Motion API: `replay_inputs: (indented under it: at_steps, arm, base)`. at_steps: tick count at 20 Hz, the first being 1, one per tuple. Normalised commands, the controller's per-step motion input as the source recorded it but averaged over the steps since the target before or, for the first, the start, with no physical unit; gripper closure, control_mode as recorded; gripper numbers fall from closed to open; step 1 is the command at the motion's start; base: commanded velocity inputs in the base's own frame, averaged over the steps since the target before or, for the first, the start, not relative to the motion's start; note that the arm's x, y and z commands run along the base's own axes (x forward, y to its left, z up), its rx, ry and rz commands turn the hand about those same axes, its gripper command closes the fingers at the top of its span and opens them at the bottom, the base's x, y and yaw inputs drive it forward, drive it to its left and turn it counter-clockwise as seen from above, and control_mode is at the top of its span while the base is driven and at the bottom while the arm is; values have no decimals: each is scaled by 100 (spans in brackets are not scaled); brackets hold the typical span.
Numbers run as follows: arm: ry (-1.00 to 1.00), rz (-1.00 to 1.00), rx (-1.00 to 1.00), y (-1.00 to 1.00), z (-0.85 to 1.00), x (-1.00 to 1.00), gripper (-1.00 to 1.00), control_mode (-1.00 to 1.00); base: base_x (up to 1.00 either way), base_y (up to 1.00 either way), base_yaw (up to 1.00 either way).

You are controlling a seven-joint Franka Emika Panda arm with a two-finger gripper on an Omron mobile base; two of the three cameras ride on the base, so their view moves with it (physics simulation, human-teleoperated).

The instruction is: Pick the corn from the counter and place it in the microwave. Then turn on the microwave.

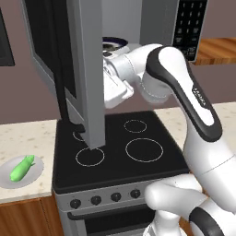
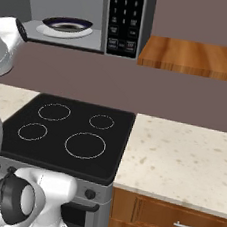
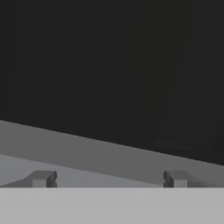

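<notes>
The corn (image 1: 21, 168) is lying on a small white plate (image 1: 37, 171) on the beige counter (image 1: 27, 138), to the left of the black stovetop (image 1: 115, 147), well apart from the arm (image 1: 184, 92) and touched by nothing. The microwave (image 1: 138, 18) is hanging above the stovetop with its door (image 1: 85, 69) swung wide open toward the camera, the door's edge standing in front of the arm in the left base view. Inside the microwave, a dark bowl (image 2: 67, 25) is sitting on a white round tray (image 2: 62, 31), and the black keypad (image 2: 125, 16) is showing at the right of the opening. The arm is reaching up and leftward, its white wrist sitting just behind the open door at about the height of the microwave's floor. In the hand view the gripper (image 3: 108, 178) is facing the door's dark window from close by, with a grey band of the door frame crossing slantwise below it; the two fingertips (image 3: 41, 178) are standing far apart at the bottom corners, so the jaws are spread wide and are holding nothing between them. To the right of the stovetop, more speckled counter is running over wooden cabinets (image 2: 167, 223), and a wooden shelf (image 2: 193, 57) is sitting on the wall beside the microwave.
</notes>
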Motion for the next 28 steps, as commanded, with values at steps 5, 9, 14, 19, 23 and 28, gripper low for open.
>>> replay_inputs:
  at_steps: [5,9,14,19,23,28]
  arm:
    - [0,-13,0,16,-1,0,-100,-100]
    - [0,-13,0,11,-3,0,-100,-100]
    - [0,-11,0,6,-1,0,-100,-100]
    - [0,-8,0,0,0,1,-100,-100]
    - [0,-5,0,0,0,1,-100,-100]
    - [0,-2,0,-10,0,2,-100,-100]
  base:
    - [0,0,0]
    - [0,0,0]
    - [0,0,0]
    - [0,0,0]
    - [0,0,0]
    - [0,0,0]
